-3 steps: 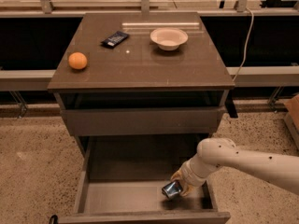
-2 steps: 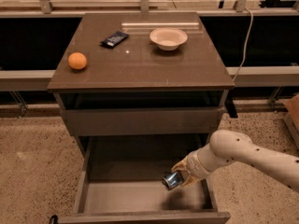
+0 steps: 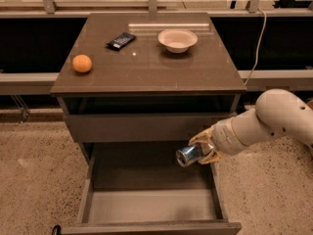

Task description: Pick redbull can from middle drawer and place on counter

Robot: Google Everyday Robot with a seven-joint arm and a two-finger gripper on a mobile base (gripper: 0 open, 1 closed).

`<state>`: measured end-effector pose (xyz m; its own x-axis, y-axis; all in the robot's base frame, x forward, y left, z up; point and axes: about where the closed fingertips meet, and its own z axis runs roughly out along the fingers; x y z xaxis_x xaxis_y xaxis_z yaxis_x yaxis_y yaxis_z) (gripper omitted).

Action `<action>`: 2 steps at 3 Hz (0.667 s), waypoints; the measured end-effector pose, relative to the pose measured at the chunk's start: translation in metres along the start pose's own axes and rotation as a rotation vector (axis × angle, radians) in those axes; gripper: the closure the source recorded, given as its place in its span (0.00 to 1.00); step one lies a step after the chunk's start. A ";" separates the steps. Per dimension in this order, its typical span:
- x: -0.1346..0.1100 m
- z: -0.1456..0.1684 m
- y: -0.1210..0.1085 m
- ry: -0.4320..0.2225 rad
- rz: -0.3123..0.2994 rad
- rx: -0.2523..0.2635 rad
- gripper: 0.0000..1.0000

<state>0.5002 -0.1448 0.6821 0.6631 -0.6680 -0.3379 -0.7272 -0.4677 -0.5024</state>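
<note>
The gripper [image 3: 199,152] is located over the right rear part of the open middle drawer [image 3: 146,207], just below the shallower upper drawer front [image 3: 146,127]. Its fingers are clamped on the redbull can [image 3: 186,155]. The can is held on its side, silver end facing left toward the camera, clear of the drawer floor and inside the right drawer wall. The white arm [image 3: 266,121] enters from the right edge of the view and slopes down to the gripper. The counter [image 3: 146,70] carries three items: an orange [image 3: 81,63] near the left edge, a flat black packet [image 3: 121,40] toward the rear, and a pale bowl [image 3: 177,39] at the rear right, all well apart from each other
</note>
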 end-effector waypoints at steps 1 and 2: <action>-0.005 -0.059 -0.059 0.089 -0.020 -0.044 1.00; 0.001 -0.081 -0.118 0.142 -0.008 -0.075 1.00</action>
<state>0.5716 -0.1373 0.8058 0.6412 -0.7366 -0.2150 -0.7365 -0.5120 -0.4420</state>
